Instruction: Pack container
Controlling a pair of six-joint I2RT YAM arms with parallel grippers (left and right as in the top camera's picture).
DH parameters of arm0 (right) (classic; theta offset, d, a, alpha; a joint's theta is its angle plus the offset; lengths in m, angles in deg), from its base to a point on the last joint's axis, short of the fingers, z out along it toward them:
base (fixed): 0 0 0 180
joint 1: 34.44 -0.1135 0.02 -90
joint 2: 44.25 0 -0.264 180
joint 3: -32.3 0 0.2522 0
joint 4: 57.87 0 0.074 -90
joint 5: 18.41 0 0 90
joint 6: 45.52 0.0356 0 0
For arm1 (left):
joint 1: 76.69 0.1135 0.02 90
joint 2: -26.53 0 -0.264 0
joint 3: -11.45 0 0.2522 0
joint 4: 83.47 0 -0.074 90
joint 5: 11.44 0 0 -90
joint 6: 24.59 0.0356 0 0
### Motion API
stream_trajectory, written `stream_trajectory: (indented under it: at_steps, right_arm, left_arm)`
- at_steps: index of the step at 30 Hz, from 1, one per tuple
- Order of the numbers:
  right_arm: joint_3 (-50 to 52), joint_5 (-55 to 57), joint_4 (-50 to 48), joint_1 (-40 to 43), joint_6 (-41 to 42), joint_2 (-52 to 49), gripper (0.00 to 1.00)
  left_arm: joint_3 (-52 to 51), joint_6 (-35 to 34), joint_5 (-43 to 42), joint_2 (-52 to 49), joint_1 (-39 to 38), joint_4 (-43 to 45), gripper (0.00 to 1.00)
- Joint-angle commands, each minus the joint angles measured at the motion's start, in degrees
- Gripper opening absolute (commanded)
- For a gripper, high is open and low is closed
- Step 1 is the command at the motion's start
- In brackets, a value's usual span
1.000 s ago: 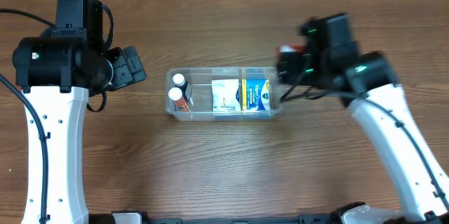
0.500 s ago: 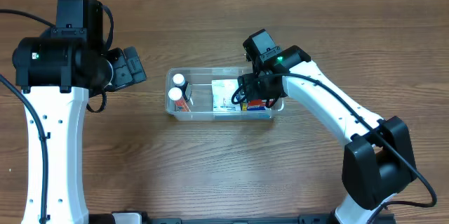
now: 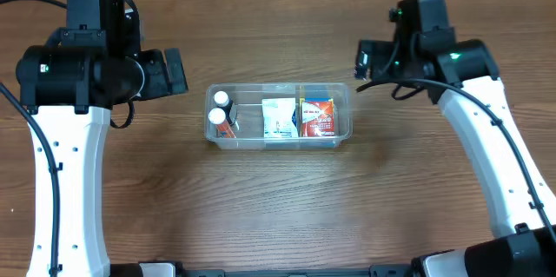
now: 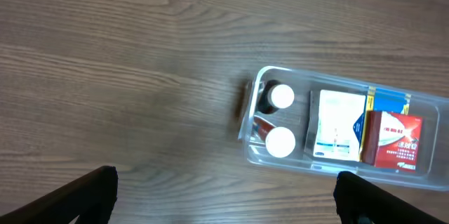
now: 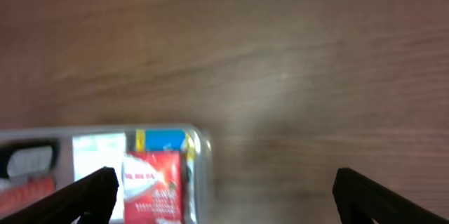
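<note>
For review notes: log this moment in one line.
container: bottles, white packet, red packet | left gripper: open | right gripper: open

Clear glossy plastic container (image 3: 279,141), wood-grain table (image 3: 278,207)

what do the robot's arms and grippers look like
The left arm and right arm are smooth white tubes joined by bulky black motor housings, with small green lights on the right arm only. Thin black cables loop along both. The left gripper and right gripper are black; in the wrist views their fingers look like plain dark wedges.
</note>
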Motion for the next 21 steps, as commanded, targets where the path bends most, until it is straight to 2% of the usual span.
stream_trajectory:
  at_steps: [1,4,7,9,11,14,17,21]
  right_arm:
    - [-0.57,-5.51,1.95,2.71,-2.36,3.63,1.0]
    - [-0.42,-4.87,5.88,3.17,-2.32,10.58,1.0]
    - [7.04,-2.78,5.66,3.15,0.74,23.28,1.0]
    - [15.28,-2.69,1.99,3.15,0.48,32.2,1.0]
    - [27.06,-2.36,-3.06,3.08,0.52,45.24,1.0]
    - [36.7,-2.36,-3.3,3.04,2.23,58.75,1.0]
    - [37.64,-2.36,-0.26,3.04,2.21,62.51,1.0]
    - [37.66,-2.36,0.61,3.04,2.21,62.36,1.0]
  left_arm:
    - [0.0,1.92,-0.76,-0.39,0.17,-1.42,1.0]
    - [-0.02,0.98,-0.76,0.85,0.0,-5.01,1.0]
    - [-4.09,0.11,-0.5,9.88,-2.05,-1.77,1.0]
    - [-11.15,-0.35,-0.48,19.41,-4.33,2.51,1.0]
    - [-22.47,-0.37,1.33,32.68,-6.4,7.5,1.0]
    - [-35.15,-3.76,2.89,48.35,-6.62,10.01,1.0]
    - [-39.78,-7.63,2.86,55.95,-6.62,10.01,1.0]
    - [-39.85,-7.61,2.89,56.35,-6.62,4.63,1.0]
